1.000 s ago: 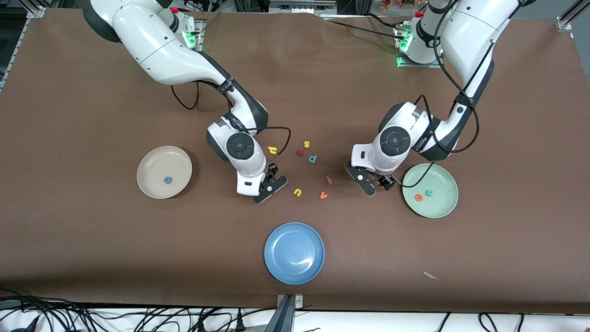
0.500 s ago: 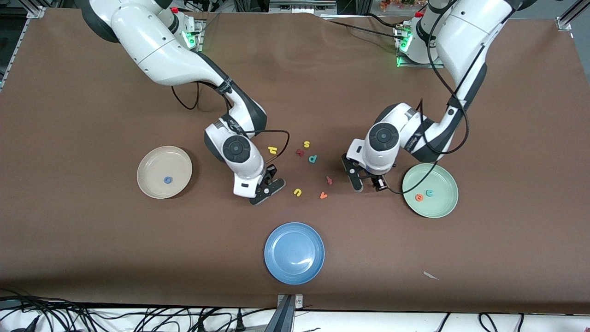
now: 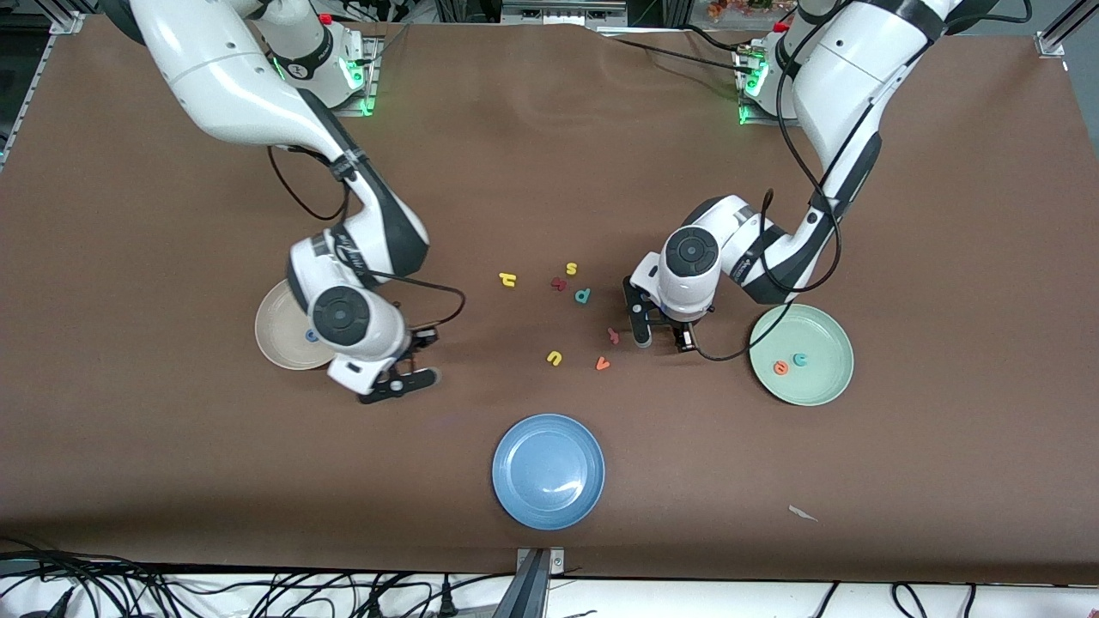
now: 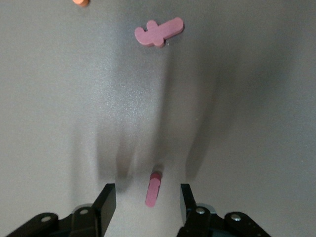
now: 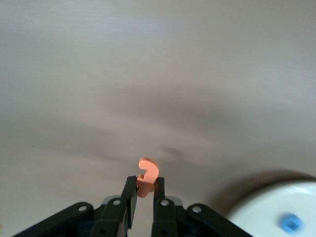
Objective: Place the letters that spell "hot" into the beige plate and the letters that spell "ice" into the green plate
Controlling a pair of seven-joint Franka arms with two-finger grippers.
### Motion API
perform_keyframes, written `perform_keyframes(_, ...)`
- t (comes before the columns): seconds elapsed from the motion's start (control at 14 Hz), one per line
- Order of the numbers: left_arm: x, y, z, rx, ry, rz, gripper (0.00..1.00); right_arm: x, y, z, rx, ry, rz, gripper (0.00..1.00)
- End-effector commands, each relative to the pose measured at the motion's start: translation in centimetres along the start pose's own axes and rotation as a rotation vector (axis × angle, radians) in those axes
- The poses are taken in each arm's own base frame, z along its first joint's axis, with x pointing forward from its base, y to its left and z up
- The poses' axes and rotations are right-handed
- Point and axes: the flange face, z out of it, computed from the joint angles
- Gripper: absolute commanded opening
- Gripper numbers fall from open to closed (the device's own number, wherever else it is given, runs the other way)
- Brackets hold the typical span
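My right gripper point(image 3: 416, 378) point(image 5: 144, 185) is shut on the orange t point(image 5: 146, 173), just off the rim of the beige plate point(image 3: 279, 343) point(image 5: 276, 212) on its middle-of-table side. The blue o point(image 5: 291, 223) lies in that plate. My left gripper point(image 3: 661, 336) point(image 4: 148, 192) is open, low over the table between the loose letters and the green plate point(image 3: 811, 390). A dark red straight bar i point(image 4: 153, 190) sits between its fingers, touching neither. The orange e point(image 3: 780, 367) and teal c point(image 3: 800, 360) lie in the green plate. The yellow h point(image 3: 507, 279) lies on the table.
Loose on the cloth: yellow s point(image 3: 571, 269), teal p point(image 3: 582, 296), yellow u point(image 3: 555, 358), orange v point(image 3: 603, 364) and two dark red letters point(image 3: 558, 283) point(image 3: 613, 335). A blue plate point(image 3: 548, 471) sits nearer the camera.
My right arm has swung from the loose letters to the beige plate with the t. My left gripper has come down lower between the letters and the green plate, and its jaws have narrowed.
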Motion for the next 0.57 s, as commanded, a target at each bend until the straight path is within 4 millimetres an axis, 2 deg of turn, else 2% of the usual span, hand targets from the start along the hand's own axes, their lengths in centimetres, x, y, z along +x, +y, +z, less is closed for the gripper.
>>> perform_keyframes(0.0, 0.2, -0.2, 0.8, 0.023, 0.009, 0.04, 0.6, -2.5, 4.6, -0.4, -0.025, -0.015, 0.086, 0.0)
perform_keyframes(0.07, 0.1, -0.1, 0.8, 0.024, 0.006, 0.043, 0.6, -3.5, 6.0, -1.0, -0.003, 0.002, 0.102, 0.0)
perform_keyframes(0.21, -0.1, -0.3, 1.0, 0.021, 0.006, 0.039, 0.55, -5.8, 9.4, -0.9, 0.005, 0.039, 0.081, 0.0)
perform_keyframes(0.29, 0.0, -0.2, 1.0, 0.023, 0.006, 0.041, 0.48, -6.7, 12.0, -0.1, 0.011, 0.035, 0.071, 0.0)
perform_keyframes(0.43, -0.5, -0.6, 1.0, 0.02, 0.004, 0.026, 0.15, -9.0, 15.7, 1.5, 0.044, 0.053, 0.061, 0.0)
perform_keyframes(0.5, -0.9, -0.9, 1.1, 0.019, 0.004, 0.019, 0.09, -10.2, 16.6, 2.8, 0.048, 0.075, 0.057, 0.0)
